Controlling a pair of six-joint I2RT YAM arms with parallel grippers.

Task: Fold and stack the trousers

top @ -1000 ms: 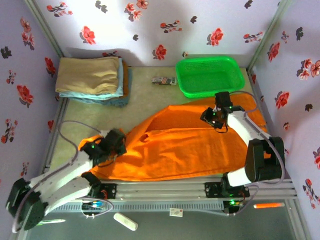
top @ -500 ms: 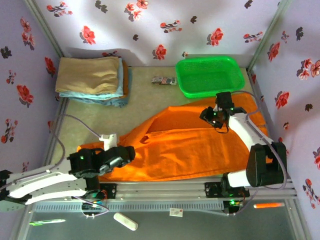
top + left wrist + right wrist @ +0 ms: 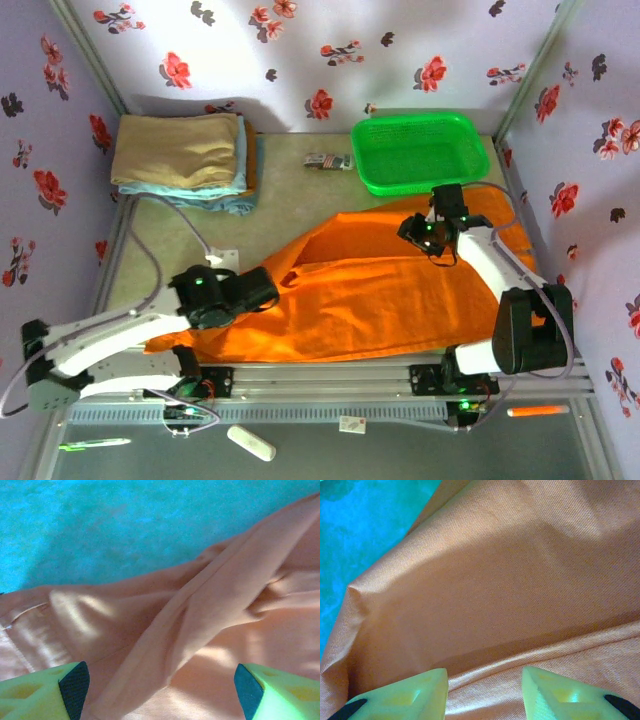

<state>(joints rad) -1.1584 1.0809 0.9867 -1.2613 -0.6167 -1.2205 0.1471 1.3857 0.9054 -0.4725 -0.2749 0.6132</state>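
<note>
The orange trousers (image 3: pixel 370 290) lie spread across the middle of the table, from the front left to the right edge. My left gripper (image 3: pixel 262 292) hovers over their left part. In the left wrist view the left gripper (image 3: pixel 160 690) is open wide, with creased trouser cloth (image 3: pixel 215 595) lying loose under it. My right gripper (image 3: pixel 422 238) is over the trousers' back right part. In the right wrist view the right gripper (image 3: pixel 485 692) has its jaws apart, close over a low ridge of the cloth (image 3: pixel 495 580).
A green basket (image 3: pixel 420 150) stands at the back right. A stack of folded tan and light blue cloths (image 3: pixel 185 155) sits at the back left. A small packet (image 3: pixel 328 161) lies between them. Flowered walls close in three sides.
My left gripper has opened and let go of the trousers' left end, which now lies flatter. The left arm has risen almost straight up. The right arm has barely moved.
</note>
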